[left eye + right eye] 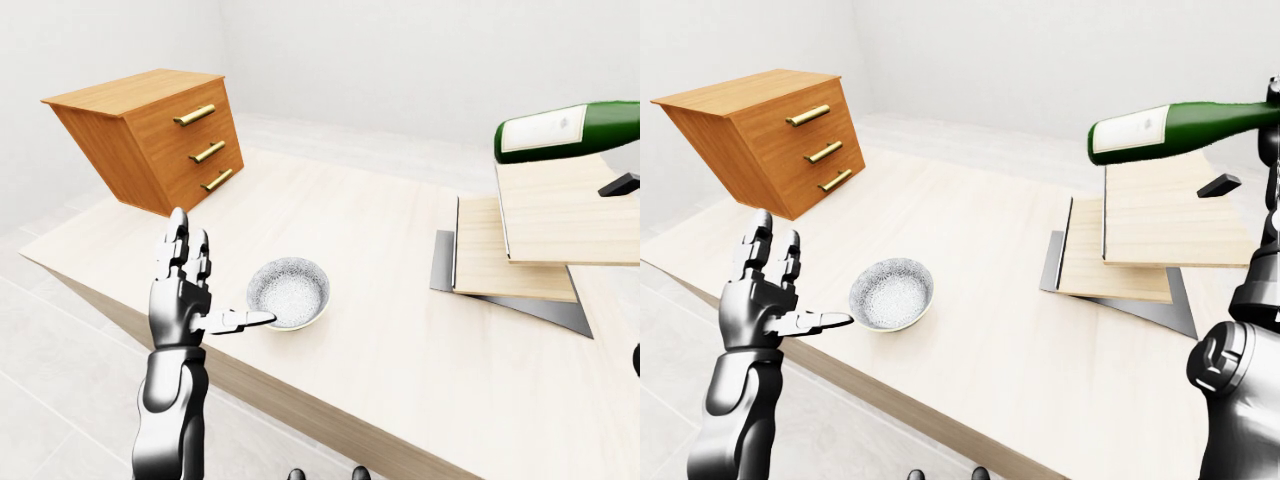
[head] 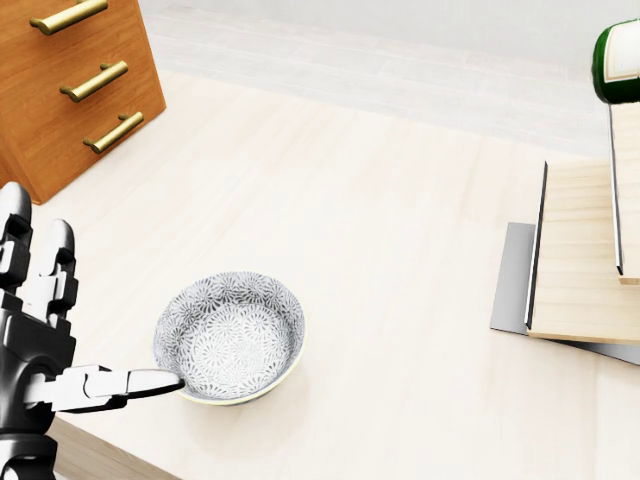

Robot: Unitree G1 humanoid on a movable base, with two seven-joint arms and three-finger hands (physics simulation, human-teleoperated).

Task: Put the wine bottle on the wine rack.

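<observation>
The green wine bottle with a white label lies level in the air, above the top board of the wooden wine rack. Its neck runs to the right edge of the right-eye view, where my right hand is shut on it; the fingers are partly cut off by the frame. In the head view only the bottle's base shows at the top right. At the lower left my left hand is open and upright, its thumb pointing at a patterned bowl.
A wooden drawer cabinet with brass handles stands tilted at the table's far left. The rack rests on a grey metal base. The pale wooden table has its near edge just below the bowl.
</observation>
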